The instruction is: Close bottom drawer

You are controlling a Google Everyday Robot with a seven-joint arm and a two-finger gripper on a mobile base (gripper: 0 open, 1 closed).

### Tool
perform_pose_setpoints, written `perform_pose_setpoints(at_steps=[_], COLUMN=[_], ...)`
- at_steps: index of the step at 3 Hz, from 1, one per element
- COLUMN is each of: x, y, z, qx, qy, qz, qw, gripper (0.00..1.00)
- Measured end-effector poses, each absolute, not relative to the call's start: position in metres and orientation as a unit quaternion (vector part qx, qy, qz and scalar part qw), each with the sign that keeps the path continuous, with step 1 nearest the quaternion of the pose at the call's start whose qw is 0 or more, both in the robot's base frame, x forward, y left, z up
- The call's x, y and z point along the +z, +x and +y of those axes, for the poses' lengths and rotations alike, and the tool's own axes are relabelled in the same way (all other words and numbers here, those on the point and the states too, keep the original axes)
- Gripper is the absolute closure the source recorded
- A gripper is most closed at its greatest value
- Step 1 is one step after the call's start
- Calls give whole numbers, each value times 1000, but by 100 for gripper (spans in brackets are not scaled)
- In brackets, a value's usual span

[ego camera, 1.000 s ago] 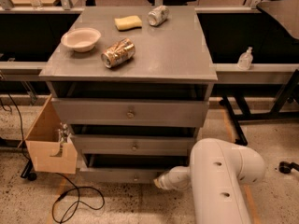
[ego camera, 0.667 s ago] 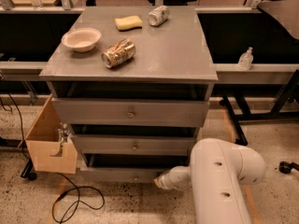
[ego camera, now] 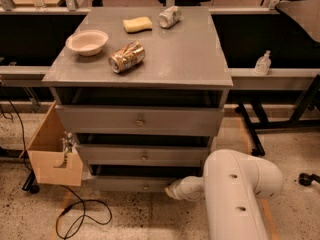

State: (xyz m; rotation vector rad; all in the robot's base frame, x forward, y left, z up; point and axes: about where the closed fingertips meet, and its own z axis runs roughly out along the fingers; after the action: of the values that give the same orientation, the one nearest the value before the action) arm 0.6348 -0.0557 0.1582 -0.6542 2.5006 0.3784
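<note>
The grey cabinet has three drawers. The bottom drawer is the lowest and shortest, with a small round knob; its front stands slightly out, with a dark gap above it. My white arm reaches in from the lower right. The gripper is at the right end of the bottom drawer's front, mostly hidden behind the wrist. The middle drawer and the tall top drawer sit above it.
On the cabinet top lie a bowl, a crushed can, a yellow sponge and a second can. A cardboard box stands at the cabinet's left. A cable lies on the floor.
</note>
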Motion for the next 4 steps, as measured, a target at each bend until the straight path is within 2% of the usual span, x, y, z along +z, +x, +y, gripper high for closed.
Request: perform_pose_setpoints(at_steps=[4], x=[161], y=[670], z=[-54], qx=[133], qy=[-237], qz=[918], qw=[290], gripper=[100])
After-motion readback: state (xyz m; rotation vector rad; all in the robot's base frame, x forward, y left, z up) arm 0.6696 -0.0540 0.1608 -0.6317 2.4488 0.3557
